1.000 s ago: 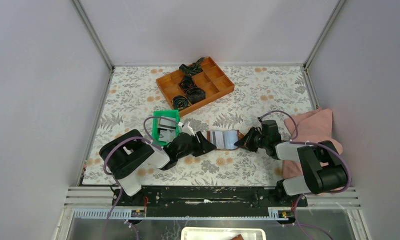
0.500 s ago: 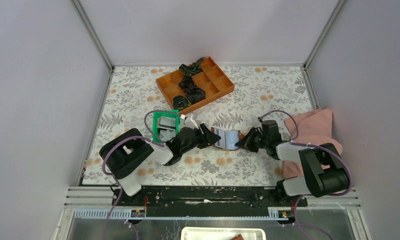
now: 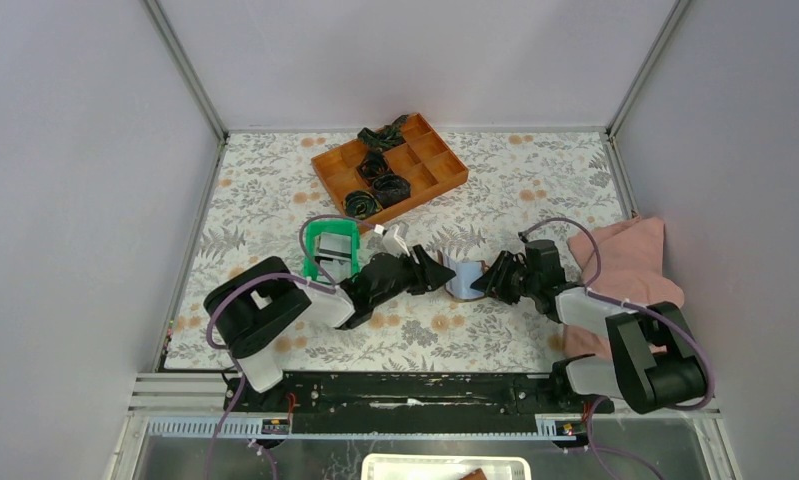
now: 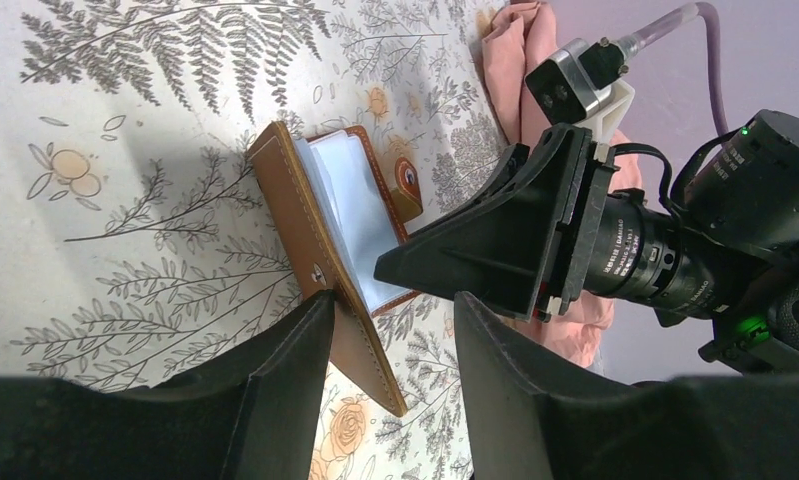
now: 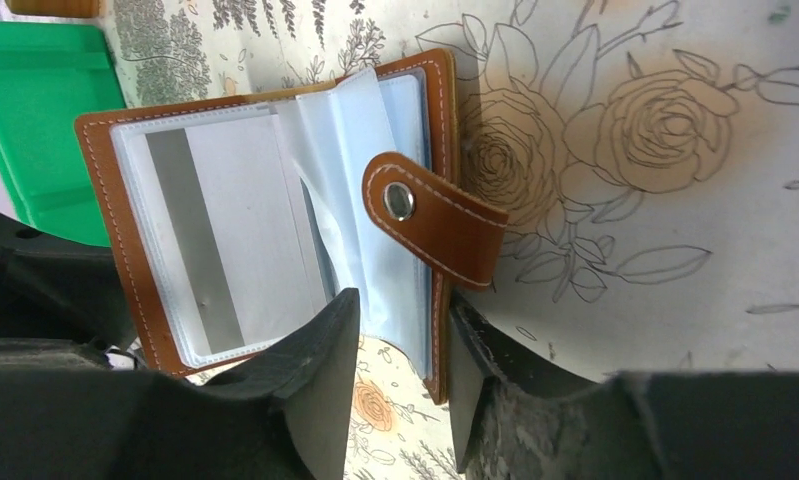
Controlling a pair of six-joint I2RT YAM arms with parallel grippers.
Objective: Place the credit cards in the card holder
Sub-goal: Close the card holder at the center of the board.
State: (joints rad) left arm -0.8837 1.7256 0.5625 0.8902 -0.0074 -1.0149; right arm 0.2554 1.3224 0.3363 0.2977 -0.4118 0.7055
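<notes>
i see the brown leather snap-tab card holder [image 5: 275,110] half-open on the floral-print table [image 3: 275,180], between both arms. a pale grey-striped plastic card [image 5: 215,240] sits in its clear pocket. left gripper [image 4: 390,310] straddles one cover, unclenched; right gripper [image 5: 400,310] is parted around the other edge

The brown leather card holder [image 3: 463,278] lies half-open on the floral surface [image 3: 535,190] at the centre of the overhead frame. Its snap tab [image 5: 430,215] is unfastened, and one grey-striped credit card [image 5: 240,230] sits inside a clear sleeve [image 5: 370,140].
</notes>
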